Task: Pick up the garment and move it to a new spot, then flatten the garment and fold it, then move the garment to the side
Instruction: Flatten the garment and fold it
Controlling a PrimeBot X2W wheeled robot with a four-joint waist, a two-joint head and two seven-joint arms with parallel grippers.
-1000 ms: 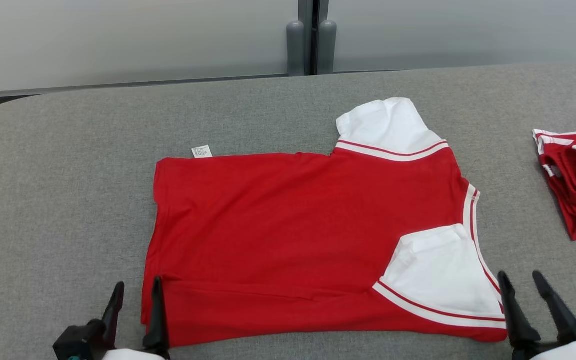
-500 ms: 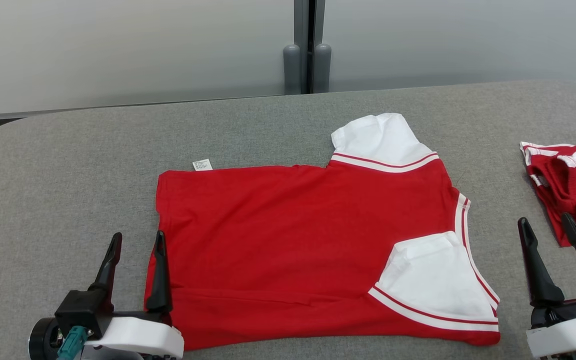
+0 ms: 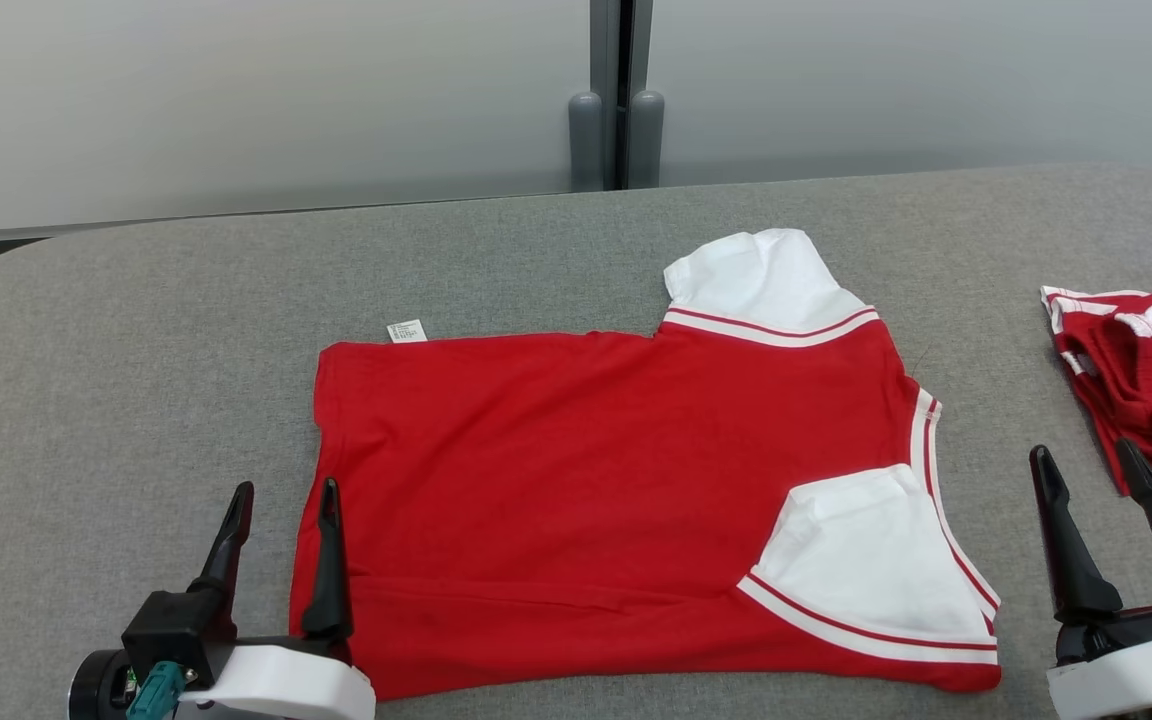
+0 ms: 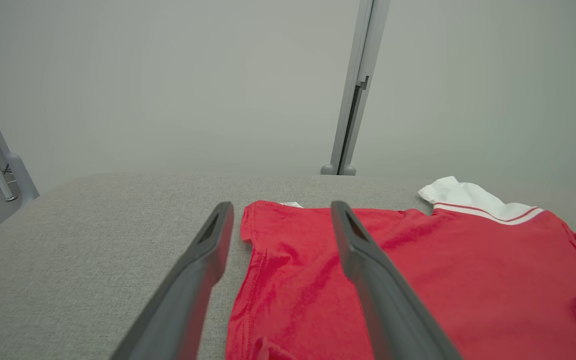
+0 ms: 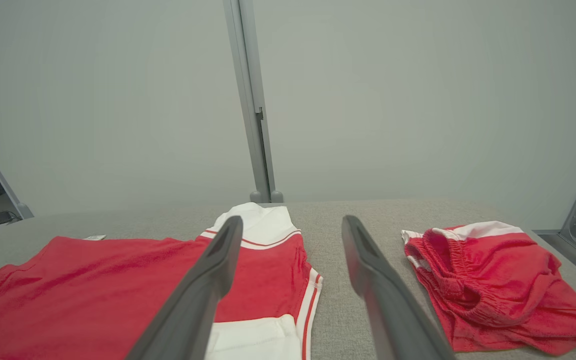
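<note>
Grey fabric-covered table [image 3: 136,300] with rounded far corners, red shirt [image 3: 586,470] with white sleeves spread flat at centre, crumpled red shorts [image 3: 1151,365] laid at the far right edge.

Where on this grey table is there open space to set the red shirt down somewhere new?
The widest bare patch is the left end of the table, between its rounded edge and the red shirt. A bare strip runs behind the shirt to the far edge. The right is crowded: red shorts lie there, the open right gripper in the narrow gap.
</note>
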